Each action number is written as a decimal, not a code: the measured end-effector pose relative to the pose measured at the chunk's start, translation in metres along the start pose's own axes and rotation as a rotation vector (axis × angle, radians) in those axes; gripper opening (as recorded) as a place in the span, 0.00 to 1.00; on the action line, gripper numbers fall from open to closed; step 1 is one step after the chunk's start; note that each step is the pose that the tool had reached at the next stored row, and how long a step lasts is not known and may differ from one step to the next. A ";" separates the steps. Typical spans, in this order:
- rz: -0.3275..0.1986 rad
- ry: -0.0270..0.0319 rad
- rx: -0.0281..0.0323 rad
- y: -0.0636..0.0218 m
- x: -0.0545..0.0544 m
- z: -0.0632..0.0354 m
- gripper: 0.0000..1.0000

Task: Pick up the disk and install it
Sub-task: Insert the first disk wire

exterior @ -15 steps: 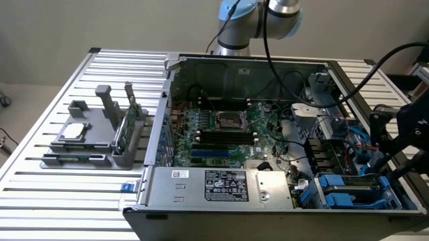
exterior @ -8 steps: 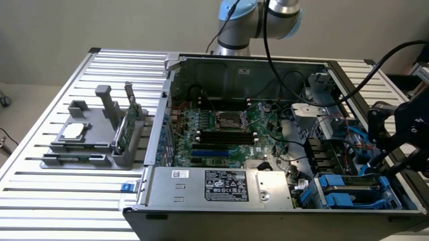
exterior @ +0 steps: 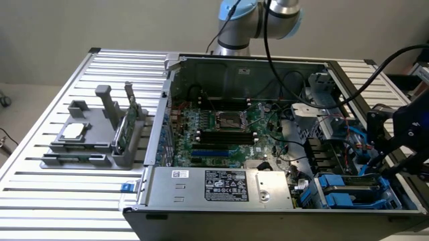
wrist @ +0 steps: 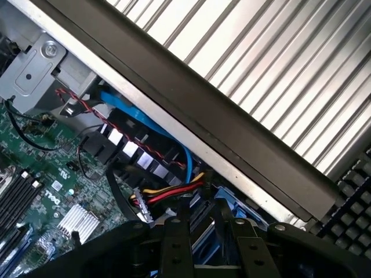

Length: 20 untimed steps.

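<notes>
At the exterior view's right, over the drive bay (exterior: pixel 348 193) in the near corner of the open computer case (exterior: pixel 268 213), my gripper (exterior: pixel 383 169) hangs on the dark arm. A flat grey edge of the disk (exterior: pixel 367 176) shows just under it. In the wrist view, my gripper (wrist: pixel 204 215) has its black fingers (wrist: pixel 175 237) on either side of the disk's blue carrier (wrist: pixel 200 227), pressed against it. The disk's label face is hidden by the gripper body.
Red, yellow and blue cables (wrist: pixel 168 194) run beside the bay, close to the fingers. The motherboard (exterior: pixel 221 125) and a silver power supply (exterior: pixel 221 186) lie in the case. A grey fixture (exterior: pixel 90 145) at the exterior view's left holds a small chip (exterior: pixel 72 131) and a green card (exterior: pixel 127 125).
</notes>
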<state>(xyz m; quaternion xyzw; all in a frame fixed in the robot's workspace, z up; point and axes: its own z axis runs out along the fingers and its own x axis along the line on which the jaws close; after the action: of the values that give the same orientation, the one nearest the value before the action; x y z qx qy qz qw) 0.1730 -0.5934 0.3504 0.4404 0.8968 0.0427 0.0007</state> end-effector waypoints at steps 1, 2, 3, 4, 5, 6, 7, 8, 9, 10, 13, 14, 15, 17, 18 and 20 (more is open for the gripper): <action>0.003 0.0042 -0.0035 -0.0004 0.000 0.0006 0.31; 0.005 0.0094 -0.0077 -0.0007 -0.001 0.0010 0.31; 0.007 0.0153 -0.0124 -0.0011 -0.001 0.0014 0.31; 0.008 0.0219 -0.0175 -0.0016 -0.002 0.0019 0.31; 0.008 0.0291 -0.0228 -0.0020 -0.003 0.0022 0.31; 0.009 0.0352 -0.0271 -0.0025 -0.004 0.0026 0.31; 0.009 0.0411 -0.0309 -0.0027 -0.005 0.0030 0.31; 0.010 0.0466 -0.0338 -0.0027 -0.007 0.0036 0.31; 0.010 0.0512 -0.0359 -0.0027 -0.010 0.0042 0.31; 0.010 0.0553 -0.0376 -0.0027 -0.012 0.0049 0.31; 0.012 0.0731 -0.0375 -0.0036 -0.016 0.0058 0.31; 0.013 0.0814 -0.0330 -0.0040 -0.017 0.0059 0.31; 0.015 0.0906 -0.0270 -0.0043 -0.017 0.0058 0.31; 0.017 0.1083 -0.0217 -0.0053 -0.019 0.0058 0.31; 0.017 0.1166 -0.0246 -0.0053 -0.020 0.0060 0.31; 0.018 0.1301 -0.0313 -0.0037 -0.024 0.0066 0.31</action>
<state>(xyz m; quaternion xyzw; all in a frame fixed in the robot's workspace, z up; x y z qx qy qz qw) 0.1850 -0.6140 0.3426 0.4445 0.8902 0.0853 -0.0511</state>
